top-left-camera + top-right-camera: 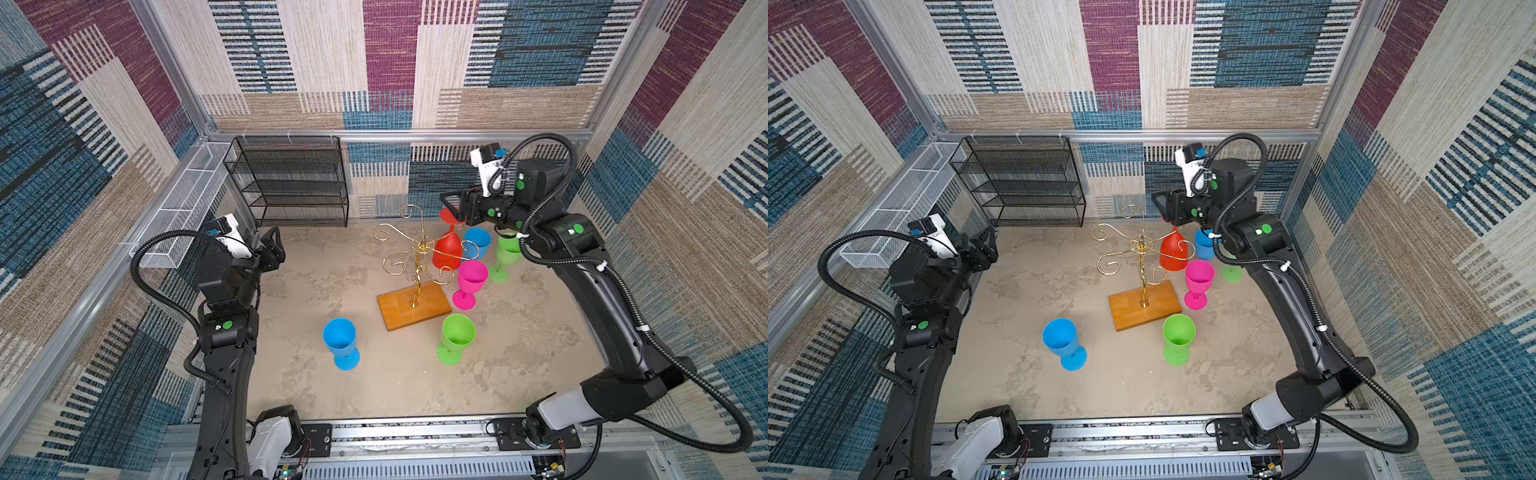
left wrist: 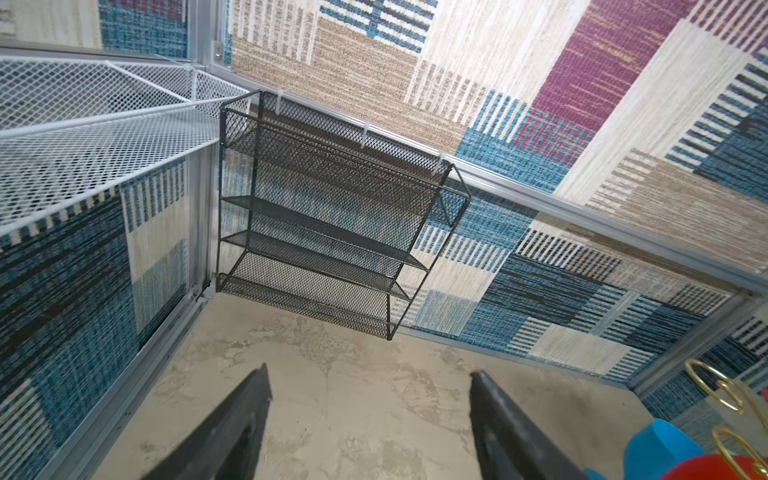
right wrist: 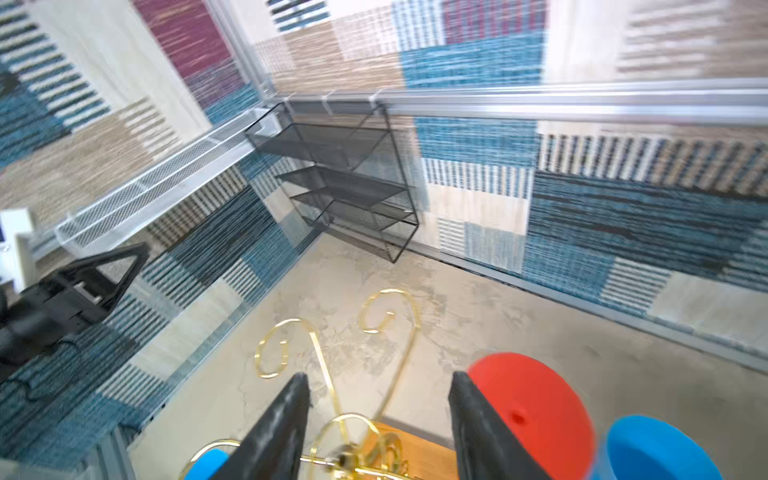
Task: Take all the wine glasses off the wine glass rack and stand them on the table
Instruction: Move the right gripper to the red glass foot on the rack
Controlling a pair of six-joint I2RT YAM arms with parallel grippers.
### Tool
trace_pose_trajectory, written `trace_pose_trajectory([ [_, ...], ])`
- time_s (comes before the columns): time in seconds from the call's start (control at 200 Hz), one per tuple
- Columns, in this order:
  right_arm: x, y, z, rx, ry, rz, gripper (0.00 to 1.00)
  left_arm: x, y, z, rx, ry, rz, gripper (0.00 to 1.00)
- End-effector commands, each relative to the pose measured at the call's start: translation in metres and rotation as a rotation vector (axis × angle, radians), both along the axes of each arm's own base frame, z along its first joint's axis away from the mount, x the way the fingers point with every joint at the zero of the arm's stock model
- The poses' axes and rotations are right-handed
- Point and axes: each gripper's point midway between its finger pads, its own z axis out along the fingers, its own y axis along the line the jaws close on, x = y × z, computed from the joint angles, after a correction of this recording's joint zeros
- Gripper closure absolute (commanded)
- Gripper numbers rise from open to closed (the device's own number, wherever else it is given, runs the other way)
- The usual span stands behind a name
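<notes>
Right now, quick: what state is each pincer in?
Left pincer: open, empty.
Right pincer: open, gripping nothing; the red wine glass sits just outside its jaws.

Gold wire wine glass rack [image 1: 415,309] with scroll arms, upright on orange-brown wooden base mid-desk, red wine glass [image 1: 447,251] hanging upside down from arm toward far right corner

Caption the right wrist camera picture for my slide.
Open right gripper over the gold wine glass rack, foot of the hanging red wine glass just beside it, black mesh shelf beyond.
</notes>
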Motion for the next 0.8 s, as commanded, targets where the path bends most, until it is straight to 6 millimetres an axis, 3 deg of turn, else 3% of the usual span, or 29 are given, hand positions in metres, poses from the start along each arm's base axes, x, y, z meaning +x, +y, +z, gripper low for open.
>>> trace_pose_trajectory([
  [0.0, 0.002, -0.022, 0.007, 0.142, -0.01, 0.011, 0.44, -0.001, -0.014, 0.021, -0.002, -0.083, -0.085, 0.22],
  [0.155, 0.011, -0.061, -0.029, 0.223, 0.067, -0.023, 0.43, 0.0, -0.02, 0.022, -0.015, -0.098, -0.122, 0.22],
  [0.295, 0.02, -0.078, -0.055, 0.247, 0.117, -0.052, 0.43, 0.001, -0.021, 0.022, -0.015, -0.1, -0.128, 0.22],
  [0.446, 0.027, -0.073, -0.07, 0.29, 0.159, -0.002, 0.42, 0.001, -0.021, 0.021, -0.017, -0.098, -0.13, 0.22],
  [0.796, 0.041, -0.06, -0.081, 0.336, 0.21, 0.089, 0.43, 0.003, -0.022, 0.019, -0.028, -0.096, -0.135, 0.22],
])
